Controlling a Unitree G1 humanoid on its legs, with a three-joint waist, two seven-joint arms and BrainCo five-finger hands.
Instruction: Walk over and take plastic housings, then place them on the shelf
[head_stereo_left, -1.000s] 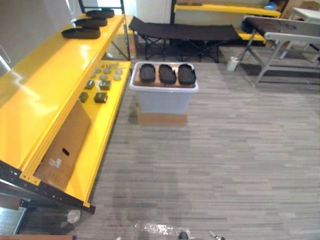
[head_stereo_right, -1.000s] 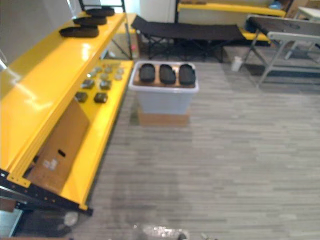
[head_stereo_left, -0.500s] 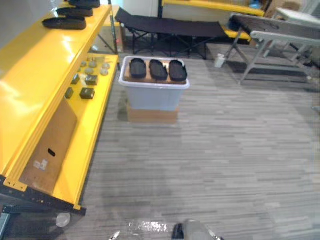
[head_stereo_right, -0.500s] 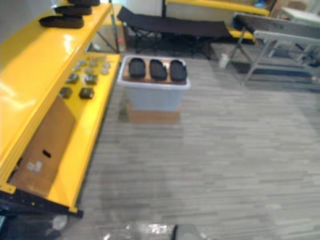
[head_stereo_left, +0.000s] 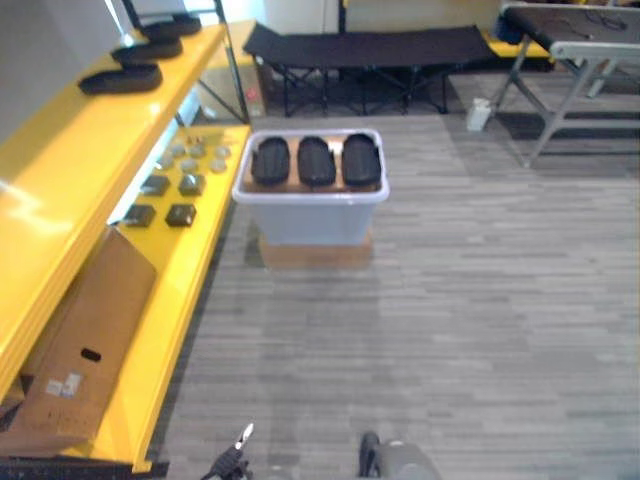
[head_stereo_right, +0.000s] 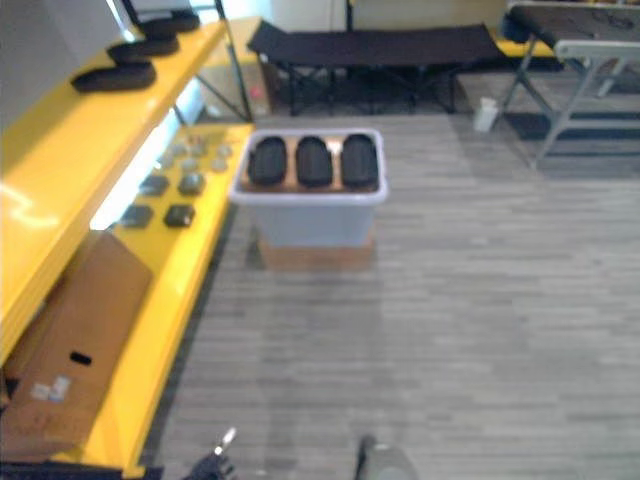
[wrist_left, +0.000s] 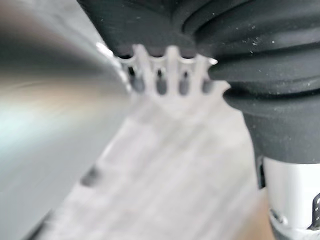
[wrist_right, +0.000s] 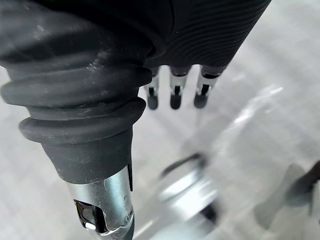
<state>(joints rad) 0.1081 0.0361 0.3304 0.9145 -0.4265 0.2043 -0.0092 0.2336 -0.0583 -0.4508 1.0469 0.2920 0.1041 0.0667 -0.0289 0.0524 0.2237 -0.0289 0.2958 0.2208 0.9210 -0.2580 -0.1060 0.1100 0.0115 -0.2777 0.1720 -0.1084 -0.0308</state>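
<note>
L hand (wrist_left: 160, 75), R hand (wrist_right: 173, 94) hang slack, fingers straight, empty. Risk: approach drifts, clips shelf (head_stereo_left: 176, 300) edge beside bin (head_stereo_left: 312, 215) w/ housings (head_stereo_left: 316, 160).

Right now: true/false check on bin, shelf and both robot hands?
1. Three black housings lie side by side on top of the white bin. True.
2. The bin sits directly on the floor. False: it rests on a cardboard base.
3. The yellow shelf has a bare top level. False: shelved housings lie at its far end.
4. The left robot hand holds a housing. False: its fingers hang straight, holding nothing.
5. The right robot hand is open and holds nothing. True.
</note>
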